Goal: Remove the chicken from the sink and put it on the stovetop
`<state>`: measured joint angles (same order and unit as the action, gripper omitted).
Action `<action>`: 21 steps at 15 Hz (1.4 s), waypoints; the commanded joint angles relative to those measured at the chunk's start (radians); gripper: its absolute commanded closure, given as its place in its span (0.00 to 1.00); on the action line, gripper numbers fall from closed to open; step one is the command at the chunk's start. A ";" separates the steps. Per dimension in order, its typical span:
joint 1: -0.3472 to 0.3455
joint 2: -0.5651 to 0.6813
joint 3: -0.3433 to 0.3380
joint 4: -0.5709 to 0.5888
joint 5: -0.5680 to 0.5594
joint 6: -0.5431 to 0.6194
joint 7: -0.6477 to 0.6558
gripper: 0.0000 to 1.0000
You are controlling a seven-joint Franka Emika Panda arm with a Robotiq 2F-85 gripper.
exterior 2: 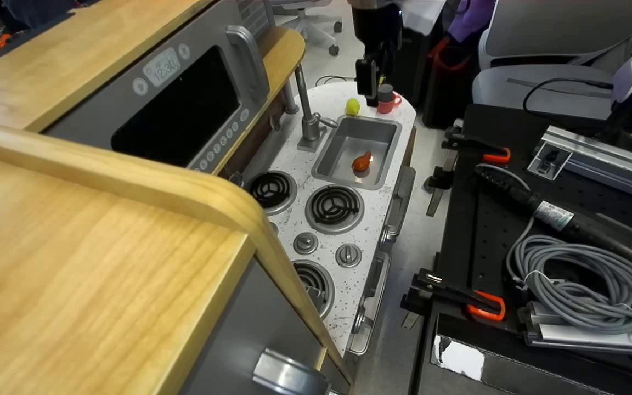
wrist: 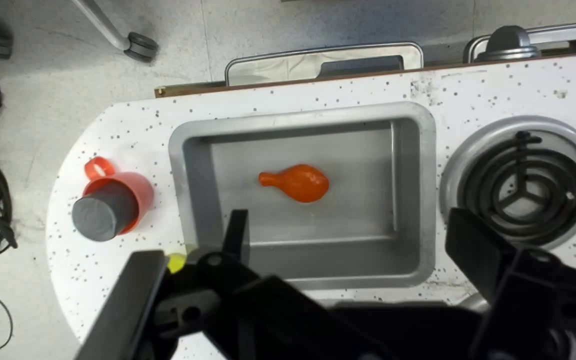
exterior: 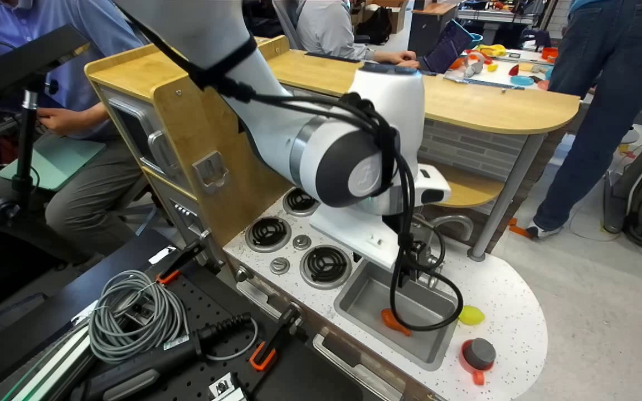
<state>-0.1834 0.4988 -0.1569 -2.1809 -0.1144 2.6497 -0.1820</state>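
An orange-brown, drumstick-shaped toy chicken (wrist: 300, 183) lies on the floor of the grey metal rectangular sink (wrist: 300, 119), apart from its walls; toward the rounded end of the white speckled counter (wrist: 83, 270) a red mug (wrist: 143, 192) holds a dark grey cylinder (wrist: 103, 212), and a yellow lemon-shaped toy (exterior: 471, 315) sits just beside the sink's back corner. The display (exterior 2: 161, 67) on the grey toy microwave (exterior 2: 181, 107) reads 12:30. A narrow strip separates the sink from the counter's straight front edge, the white stovetop (exterior 2: 347, 293) with black coil burners (exterior 2: 334, 209) adjoins the sink's other end, and the black gripper (wrist: 349, 220) hangs above, its fingers wide apart.
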 commanded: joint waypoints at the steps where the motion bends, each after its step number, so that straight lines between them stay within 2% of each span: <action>1: -0.004 0.185 -0.003 0.095 -0.013 0.077 0.028 0.00; 6: 0.007 0.406 -0.053 0.256 -0.033 0.089 0.052 0.00; 11: -0.006 0.579 -0.056 0.442 -0.031 0.061 0.032 0.00; 21: -0.038 0.758 -0.012 0.713 -0.043 0.008 -0.062 0.00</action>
<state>-0.1848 1.1939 -0.1992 -1.5718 -0.1282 2.7062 -0.1962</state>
